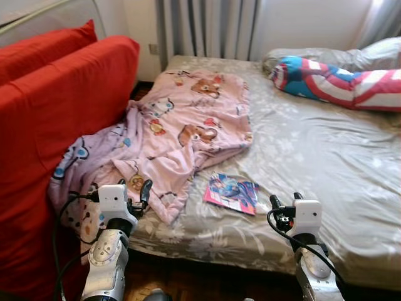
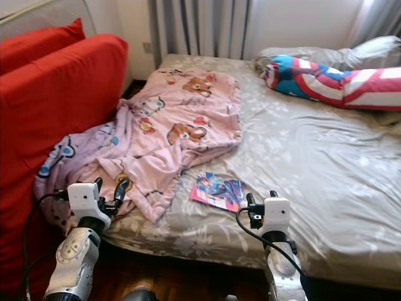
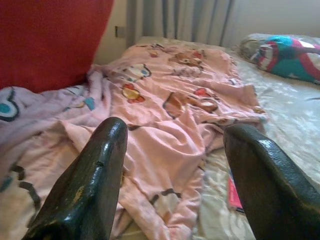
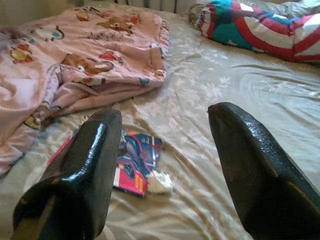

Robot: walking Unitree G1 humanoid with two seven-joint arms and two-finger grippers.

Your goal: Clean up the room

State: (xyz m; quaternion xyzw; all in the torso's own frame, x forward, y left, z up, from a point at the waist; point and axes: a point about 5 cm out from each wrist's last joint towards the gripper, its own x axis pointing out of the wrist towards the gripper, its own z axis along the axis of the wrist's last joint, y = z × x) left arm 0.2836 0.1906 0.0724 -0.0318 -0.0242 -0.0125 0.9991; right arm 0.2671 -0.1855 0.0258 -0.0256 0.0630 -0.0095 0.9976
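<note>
Across the bed (image 1: 326, 163), seen from its foot, a rumpled pink cartoon blanket (image 1: 182, 125) lies spread from about 11 o'clock down to 9 o'clock, its near edge spilling off the mattress beside a red sofa (image 1: 69, 113). A colourful comic book (image 1: 232, 192) lies flat on the grey floral sheet at roughly 6 o'clock, just beside the blanket's lower corner. A red, white and blue striped pillow (image 1: 338, 81) rests at 2 o'clock near the curtains (image 1: 207, 28).

Both arms are raised at the bed's near edge. The left gripper (image 1: 135, 193) hovers over the hanging blanket edge at 8 o'clock, jaws spread and empty. The right gripper (image 1: 285, 200) hovers at 5 o'clock, likewise released, with the comic book ahead of it between its fingers in the wrist view.

Judging from this, the step in hand is picking up either the comic book or the blanket. For the book, a low, flat approach that pinches one edge would likely work best, since it lies flush on soft bedding. For the blanket, gathering a thick fold should hold better than a single layer.

No box, basket or other container can be seen
</note>
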